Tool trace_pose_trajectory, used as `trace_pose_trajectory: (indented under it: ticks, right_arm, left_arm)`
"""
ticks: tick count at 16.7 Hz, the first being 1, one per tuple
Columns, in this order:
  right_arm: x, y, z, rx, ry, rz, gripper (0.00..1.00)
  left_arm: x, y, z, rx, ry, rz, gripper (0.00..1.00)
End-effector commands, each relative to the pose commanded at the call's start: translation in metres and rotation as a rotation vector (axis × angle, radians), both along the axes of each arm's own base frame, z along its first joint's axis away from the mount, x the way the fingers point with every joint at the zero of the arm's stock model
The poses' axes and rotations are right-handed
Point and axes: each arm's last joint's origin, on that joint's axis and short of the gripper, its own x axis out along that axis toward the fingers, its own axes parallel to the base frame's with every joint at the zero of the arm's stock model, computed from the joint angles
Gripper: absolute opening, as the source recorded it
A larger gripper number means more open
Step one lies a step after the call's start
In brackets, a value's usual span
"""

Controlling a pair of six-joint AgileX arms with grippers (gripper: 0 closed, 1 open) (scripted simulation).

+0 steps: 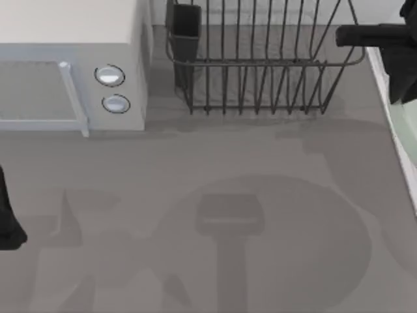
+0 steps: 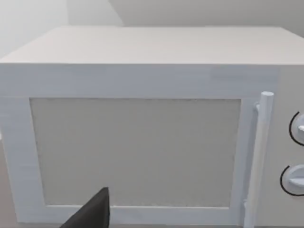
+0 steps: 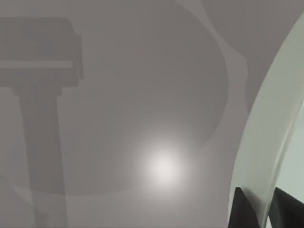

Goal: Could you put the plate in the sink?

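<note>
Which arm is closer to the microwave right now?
Left. The left gripper sits directly in front of the microwave door. The right gripper, clamped on the plate rim, is at the table's far right, past the dish rack.

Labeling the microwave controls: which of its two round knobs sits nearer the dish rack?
The upper knob; the lower knob sits beneath it, farther from the dish rack.

The plate (image 3: 266, 128) is pale mint green and glossy, seen edge-on as a curved rim raised clear above the grey surface, its edge pinched between two dark fingers (image 3: 243, 209). From above, a pale green sliver of the plate shows at the right edge, beside the sink's (image 1: 409, 171) pale raised rim.
</note>
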Motion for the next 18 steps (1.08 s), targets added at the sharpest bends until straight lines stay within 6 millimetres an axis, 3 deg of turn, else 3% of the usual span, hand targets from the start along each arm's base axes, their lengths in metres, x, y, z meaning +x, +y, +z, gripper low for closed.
trace_pose_trajectory:
  ticks: [5,8,12,15,18]
  right_arm:
    - [0.001,0.002,-0.001,-0.001,0.003,0.004,0.00]
    - [0.021,-0.005,-0.006,-0.010,0.014,0.004,0.00]
    - [0.087,-0.032,-0.033,-0.028,0.042,0.006,0.00]
    - [0.148,-0.069,-0.078,-0.037,0.073,0.008,0.00]
    - [0.185,-0.118,-0.122,-0.038,0.088,0.010,0.00]
  left_arm:
    - [0.000,0.000,0.000,0.000,0.000,0.000,1.00]
    - [0.000,0.000,0.000,0.000,0.000,0.000,1.00]
    - [0.000,0.000,0.000,0.000,0.000,0.000,1.00]
    - [0.000,0.000,0.000,0.000,0.000,0.000,1.00]
    - [0.000,0.000,0.000,0.000,0.000,0.000,1.00]
